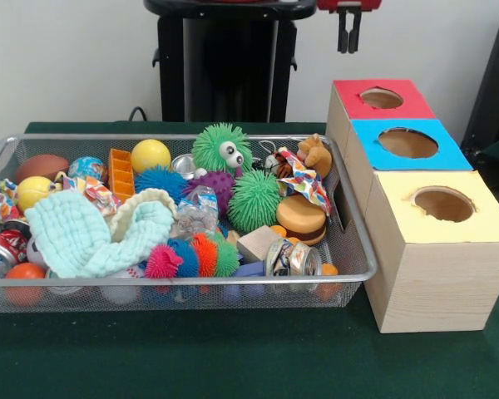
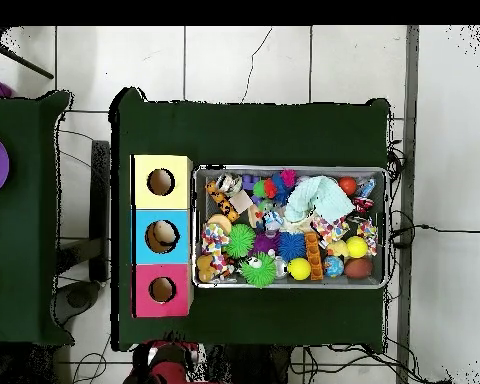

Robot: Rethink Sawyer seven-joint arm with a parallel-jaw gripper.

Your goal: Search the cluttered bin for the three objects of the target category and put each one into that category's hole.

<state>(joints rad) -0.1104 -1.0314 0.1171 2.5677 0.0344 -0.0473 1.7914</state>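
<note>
We see the end effector (image 1: 348, 33) drawn back at the top edge above the red box (image 1: 381, 100), empty, its two fingers close together. The cluttered bin (image 1: 233, 277) sits on the green counter (image 1: 233, 357) beside the boxes. We can read no lettering.

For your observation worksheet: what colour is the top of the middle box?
Blue; the middle box shows best in the front view.
</note>
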